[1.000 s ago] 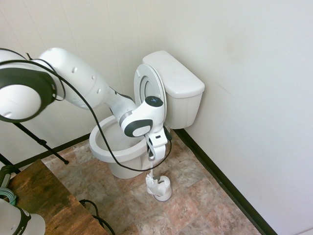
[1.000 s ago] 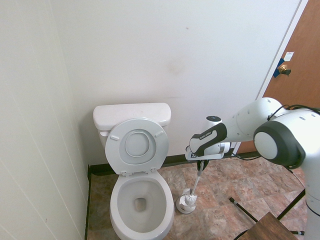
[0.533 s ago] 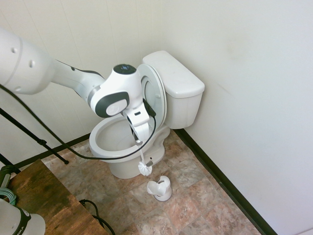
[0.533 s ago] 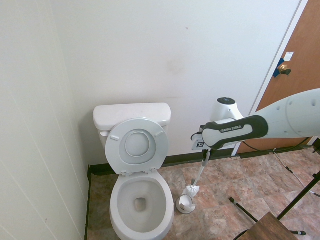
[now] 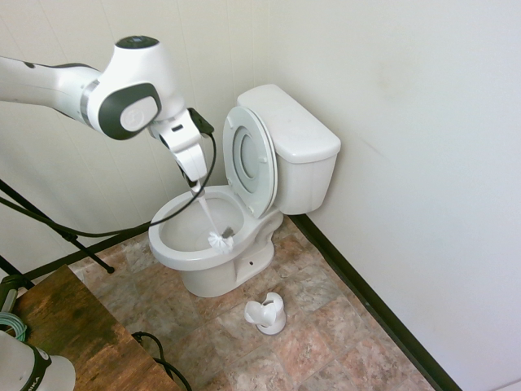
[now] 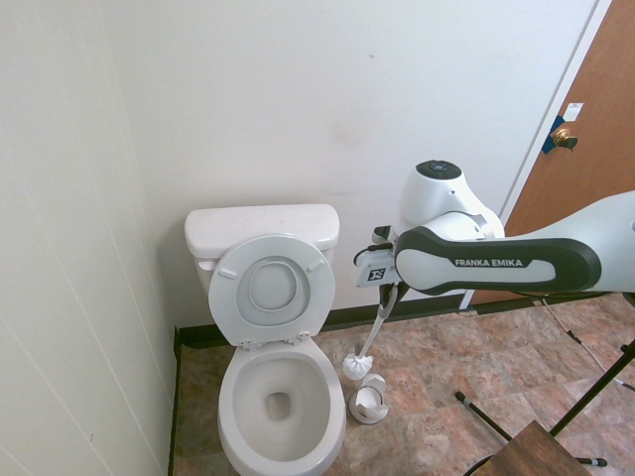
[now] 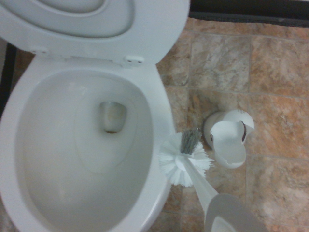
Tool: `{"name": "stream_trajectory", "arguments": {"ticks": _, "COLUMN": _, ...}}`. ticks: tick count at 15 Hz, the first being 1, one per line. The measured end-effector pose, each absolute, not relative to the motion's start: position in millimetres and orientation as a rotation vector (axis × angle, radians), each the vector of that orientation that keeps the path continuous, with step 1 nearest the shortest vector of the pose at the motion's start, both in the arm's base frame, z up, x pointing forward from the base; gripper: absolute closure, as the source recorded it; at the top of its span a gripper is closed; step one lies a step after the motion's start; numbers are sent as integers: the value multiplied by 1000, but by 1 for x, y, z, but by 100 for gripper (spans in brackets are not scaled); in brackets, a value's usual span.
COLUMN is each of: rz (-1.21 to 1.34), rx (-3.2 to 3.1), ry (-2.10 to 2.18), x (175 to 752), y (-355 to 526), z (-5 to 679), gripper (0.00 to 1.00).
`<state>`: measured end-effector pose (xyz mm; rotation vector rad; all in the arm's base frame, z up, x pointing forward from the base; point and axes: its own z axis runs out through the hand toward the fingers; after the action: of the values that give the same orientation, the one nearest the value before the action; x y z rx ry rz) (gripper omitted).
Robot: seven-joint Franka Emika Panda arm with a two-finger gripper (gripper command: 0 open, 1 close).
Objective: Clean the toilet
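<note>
Mottled, stone-patterned tiles (image 5: 313, 281) floor the room below the pincer (image 5: 195, 189). Down and to one side of it stands the white ceramic toilet (image 6: 273, 297), its lid raised. The pincer is clamped on the handle of a toilet brush (image 5: 208, 213), whose head hangs beneath it; the open-fronted brush holder (image 5: 266, 314) sits lower, on the floor. Carrying the brush to the bowl seems the step in hand; next it likely needs to travel farther inward, then dip and scrub. The wrist view shows a grey tuft (image 7: 190, 140) among white bristles; only the second exterior view shows the brown door (image 6: 585, 149).
</note>
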<state>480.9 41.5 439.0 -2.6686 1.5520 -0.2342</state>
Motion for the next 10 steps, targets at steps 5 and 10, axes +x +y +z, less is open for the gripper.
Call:
{"name": "stream_trajectory", "arguments": {"ticks": 5, "rz": -202, "rx": -2665, "ry": 1429, "x": 487, "y": 107, "z": 433, "gripper": 100}}
{"name": "stream_trajectory", "arguments": {"ticks": 10, "rz": -198, "rx": -2657, "ry": 1410, "x": 510, "y": 146, "z": 420, "gripper": 100}}
